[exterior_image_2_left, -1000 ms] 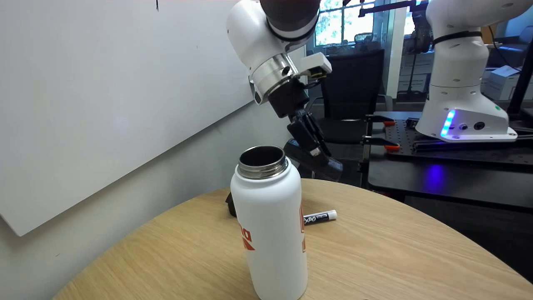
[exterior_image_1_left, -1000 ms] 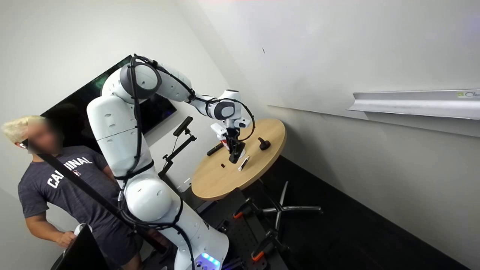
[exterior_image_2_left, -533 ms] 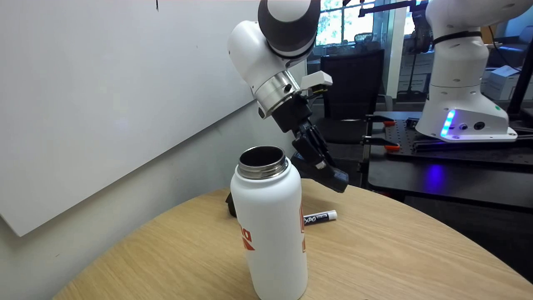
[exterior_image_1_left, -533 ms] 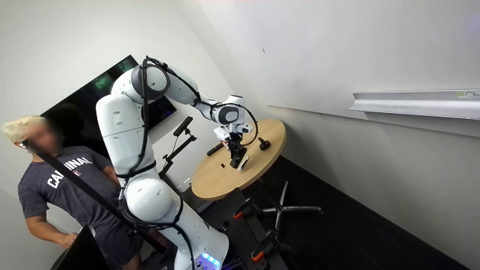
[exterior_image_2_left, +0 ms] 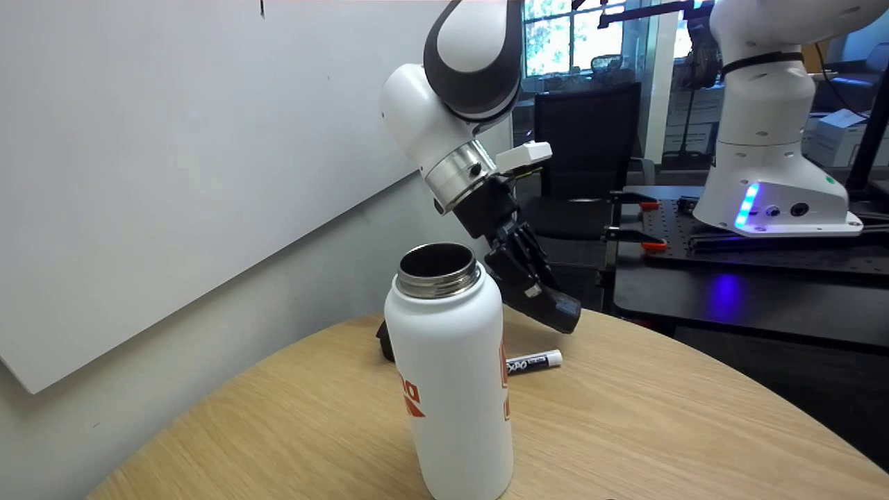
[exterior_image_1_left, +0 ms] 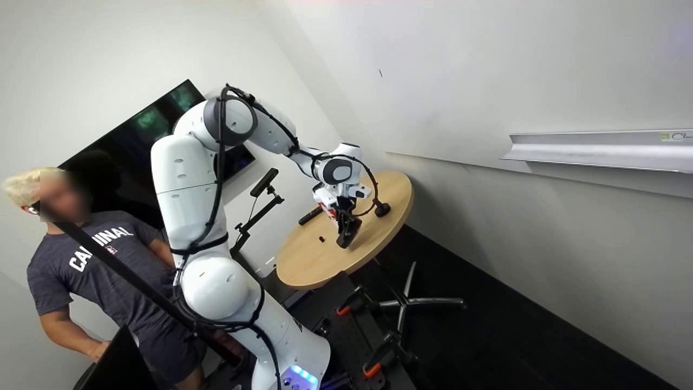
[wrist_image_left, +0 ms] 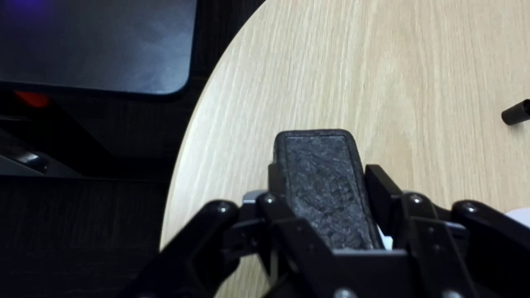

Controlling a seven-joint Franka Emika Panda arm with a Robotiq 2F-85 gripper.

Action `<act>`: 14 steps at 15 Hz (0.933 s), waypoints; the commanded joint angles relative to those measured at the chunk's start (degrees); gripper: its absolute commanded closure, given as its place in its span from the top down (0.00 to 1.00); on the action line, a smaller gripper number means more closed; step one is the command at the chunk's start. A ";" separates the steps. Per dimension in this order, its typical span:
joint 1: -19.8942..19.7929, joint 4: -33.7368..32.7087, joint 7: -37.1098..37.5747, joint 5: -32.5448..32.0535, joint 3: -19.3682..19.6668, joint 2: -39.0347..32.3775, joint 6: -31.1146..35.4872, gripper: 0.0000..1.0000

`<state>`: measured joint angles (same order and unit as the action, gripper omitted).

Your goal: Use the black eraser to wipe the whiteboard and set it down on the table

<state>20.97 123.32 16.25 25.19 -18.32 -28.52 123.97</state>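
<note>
The black eraser (wrist_image_left: 323, 182) is held between the two finger pads of my gripper (wrist_image_left: 325, 180) in the wrist view, its textured face toward the camera. In both exterior views the eraser (exterior_image_1_left: 350, 234) (exterior_image_2_left: 549, 310) is tilted, low over the round wooden table (exterior_image_1_left: 314, 265) (exterior_image_2_left: 667, 423). I cannot tell whether its lower end touches the top. The gripper (exterior_image_2_left: 533, 286) is partly behind a white bottle. The whiteboard (exterior_image_1_left: 487, 70) (exterior_image_2_left: 208, 139) is on the wall, apart from the gripper, with a short dark mark on it.
The white bottle (exterior_image_2_left: 451, 375) with red print stands open on the table. A marker (exterior_image_2_left: 535, 362) lies near the eraser. A dark object (exterior_image_1_left: 381, 208), a small black piece (exterior_image_1_left: 321, 239) and a long black item (exterior_image_1_left: 310, 216) are also on the table. A grey tray rail (exterior_image_1_left: 601, 150) juts from the wall.
My gripper has come down closer to the table with the eraser in it. The eraser now covers the marker in an exterior view. The bottle and other table items have not moved.
</note>
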 commanded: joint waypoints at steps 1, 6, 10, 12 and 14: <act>0.66 -1.68 2.91 -0.82 1.20 -1.21 -1.58 0.27; 1.19 -1.64 5.24 -1.09 1.35 -0.11 -1.79 0.99; 2.48 1.85 8.79 -1.54 1.24 4.95 -0.11 1.00; 3.25 5.61 10.86 -1.55 0.93 9.86 2.28 1.00; 4.04 9.95 13.88 -2.11 0.73 16.10 4.31 1.00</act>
<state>23.47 124.77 25.42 24.17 -17.74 -23.57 124.67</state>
